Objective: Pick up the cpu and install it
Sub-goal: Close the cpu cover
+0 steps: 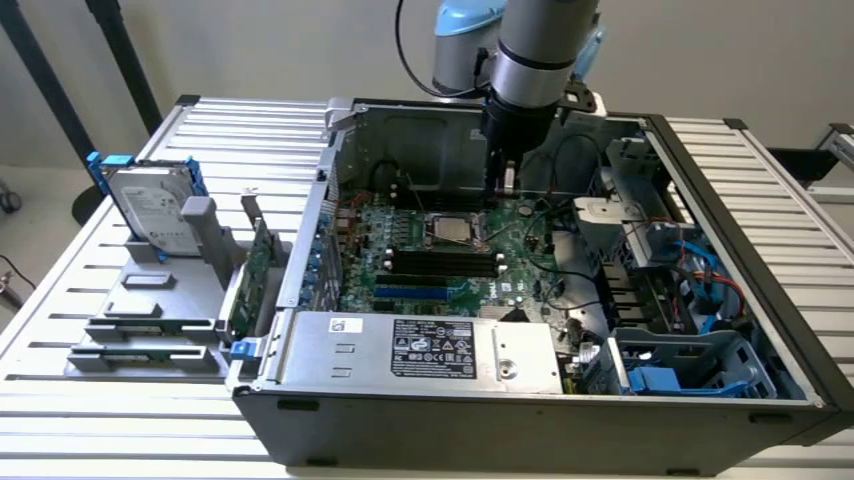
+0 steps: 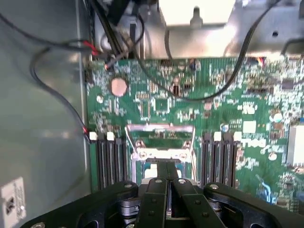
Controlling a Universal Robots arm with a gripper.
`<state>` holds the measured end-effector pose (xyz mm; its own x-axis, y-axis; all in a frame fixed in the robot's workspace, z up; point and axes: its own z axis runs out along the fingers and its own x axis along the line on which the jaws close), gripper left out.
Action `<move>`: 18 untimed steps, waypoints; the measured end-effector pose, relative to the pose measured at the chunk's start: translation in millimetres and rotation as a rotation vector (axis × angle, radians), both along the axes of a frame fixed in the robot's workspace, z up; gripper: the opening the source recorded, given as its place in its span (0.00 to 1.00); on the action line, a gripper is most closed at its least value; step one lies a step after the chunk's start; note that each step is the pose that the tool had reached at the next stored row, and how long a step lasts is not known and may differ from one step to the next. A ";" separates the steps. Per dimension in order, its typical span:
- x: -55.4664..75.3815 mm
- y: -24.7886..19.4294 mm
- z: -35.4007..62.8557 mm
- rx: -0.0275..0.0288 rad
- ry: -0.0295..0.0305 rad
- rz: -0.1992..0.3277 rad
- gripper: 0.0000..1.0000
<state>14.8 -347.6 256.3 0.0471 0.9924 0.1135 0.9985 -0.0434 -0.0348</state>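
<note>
The cpu (image 1: pixel 449 228), a small silver square with a dark rim, lies in the socket in the middle of the green motherboard (image 1: pixel 400 215) inside the open computer case. My gripper (image 1: pixel 505 188) reaches down into the case and hangs just above the board, close beside the cpu on the exterior view's right. In the wrist view my gripper (image 2: pixel 167 176) is shut, its black fingers (image 2: pixel 156 199) pressed together with nothing between them. Its tips sit over the socket's metal frame (image 2: pixel 161 153), and the socket's inside is partly hidden behind them.
Black memory slots (image 2: pixel 111 159) flank the socket. Loose black cables (image 2: pixel 57 95) run along the case wall. The power supply (image 1: pixel 420 345) fills the case front, and drive bays with blue parts (image 1: pixel 681 375) stand at the exterior view's right. A hard drive (image 1: pixel 147 205) and green cards (image 1: pixel 260 265) stand outside.
</note>
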 end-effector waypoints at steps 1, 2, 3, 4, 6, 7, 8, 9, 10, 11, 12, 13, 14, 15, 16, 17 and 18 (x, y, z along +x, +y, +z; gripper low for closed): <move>4.3 -0.1 2.1 0.0011 0.0002 0.000 0.11; 8.8 -0.3 3.9 0.0022 0.0002 0.000 0.11; 13.5 -0.4 5.4 0.0036 0.0004 0.000 0.11; 18.2 -0.5 6.3 0.0053 0.0003 0.000 0.11; 27.2 -0.6 7.0 0.0080 0.0003 0.000 0.11; 31.7 -0.6 7.1 0.0095 0.0004 0.000 0.11; 36.2 -0.7 7.2 0.0109 0.0003 0.000 0.11; 40.1 -0.7 7.2 0.0122 0.0004 0.000 0.11; 43.6 -0.6 7.2 0.0136 0.0003 0.000 0.11; 46.1 -0.6 7.2 0.0146 0.0004 0.000 0.11; 47.9 -0.7 7.1 0.0147 0.0004 0.000 0.11; 49.7 -0.6 6.9 0.0152 0.0003 0.000 0.11; 50.8 -0.6 6.3 0.0155 0.0003 0.000 0.11; 51.3 -0.6 5.0 0.0153 0.0003 0.000 0.11; 51.6 -0.6 3.3 0.0152 0.0003 0.000 0.11; 51.8 -0.7 1.5 0.0151 0.0000 0.000 0.11; 51.9 -0.7 -0.3 0.0151 -0.0001 0.000 0.11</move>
<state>66.8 -348.3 256.0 0.0473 0.9906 0.1285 0.9984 -0.0431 -0.0354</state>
